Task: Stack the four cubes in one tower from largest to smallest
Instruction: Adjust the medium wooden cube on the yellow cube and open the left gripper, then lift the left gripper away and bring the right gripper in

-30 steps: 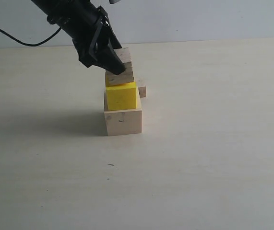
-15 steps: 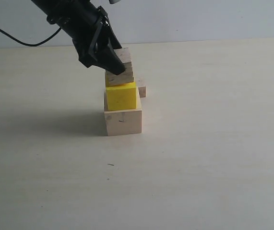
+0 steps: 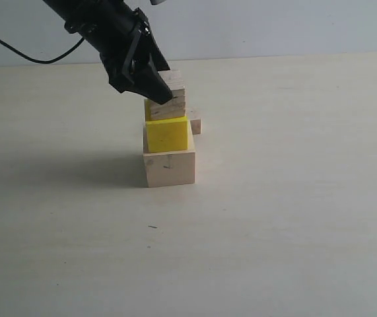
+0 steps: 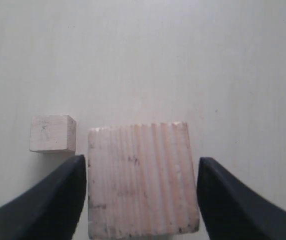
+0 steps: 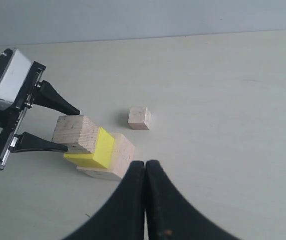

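The largest pale wood cube (image 3: 170, 168) stands on the table with the yellow cube (image 3: 168, 135) on top of it. The layered plywood cube (image 3: 173, 92) rests flat on the yellow one. My left gripper (image 3: 164, 92) straddles the plywood cube (image 4: 140, 180); its black fingers (image 4: 57, 200) stand open, with a thin gap on each side. The smallest pale cube (image 3: 195, 123) lies on the table just behind the stack, and is also seen in the left wrist view (image 4: 53, 133). My right gripper (image 5: 146, 165) is shut and empty, hovering apart from the stack (image 5: 102, 145).
A pale tabletop (image 3: 294, 198) spreads around the stack and meets a light wall at the back. A black cable (image 3: 16, 53) trails at the far left. The left arm (image 3: 89, 23) reaches down from the upper left.
The plywood cube, held tilted a second ago, has dropped level onto the yellow cube. The left fingers have spread a little off its sides. The right gripper has not moved.
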`<state>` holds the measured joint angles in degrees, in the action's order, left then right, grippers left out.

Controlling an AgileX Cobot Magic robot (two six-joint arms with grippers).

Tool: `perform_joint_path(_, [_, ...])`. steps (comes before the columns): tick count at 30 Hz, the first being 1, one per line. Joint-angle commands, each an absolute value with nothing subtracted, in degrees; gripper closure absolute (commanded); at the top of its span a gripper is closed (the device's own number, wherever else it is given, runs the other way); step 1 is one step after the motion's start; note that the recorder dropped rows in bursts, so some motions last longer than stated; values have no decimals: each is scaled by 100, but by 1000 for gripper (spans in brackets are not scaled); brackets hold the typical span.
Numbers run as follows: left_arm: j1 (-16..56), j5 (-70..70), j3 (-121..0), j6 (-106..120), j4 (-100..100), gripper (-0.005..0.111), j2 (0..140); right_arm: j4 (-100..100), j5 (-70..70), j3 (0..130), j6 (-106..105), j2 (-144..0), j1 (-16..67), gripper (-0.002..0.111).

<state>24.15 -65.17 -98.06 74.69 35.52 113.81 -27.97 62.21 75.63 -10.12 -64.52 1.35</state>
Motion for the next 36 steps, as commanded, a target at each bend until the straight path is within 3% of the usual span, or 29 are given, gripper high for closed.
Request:
perform_joint_path(1, [2431,-6505,-9794,7448,3591,44,11326,-2829,6201,7525,-1046,-6427,136,108])
perform_joint_path(17, [2395,-6614,-9794,7448,3372,45,11090,-2829,6211,7525,-1046,-6427,136,108])
perform_joint_path(24, [2395,-6315,-9794,6847,2169,45,10193,-2829,6170,7525,-1146,-6427,136,108])
perform_joint_path(26, [2395,-6218,-9794,6436,2007,52,9985,-2829,5942,7525,-1315,-6478,136,108])
perform_joint_path(29, [2395,-6075,-9794,5779,2007,93,9691,-2648,5181,7525,-1529,-6858,136,108])
perform_joint_path(31, [2395,-6003,-9794,5325,1997,107,9580,-2542,4966,7525,-1529,-7152,136,108])
perform_joint_path(36, [2395,-6073,-9794,4422,1987,101,9383,-2734,4763,7525,-1564,-8021,136,108])
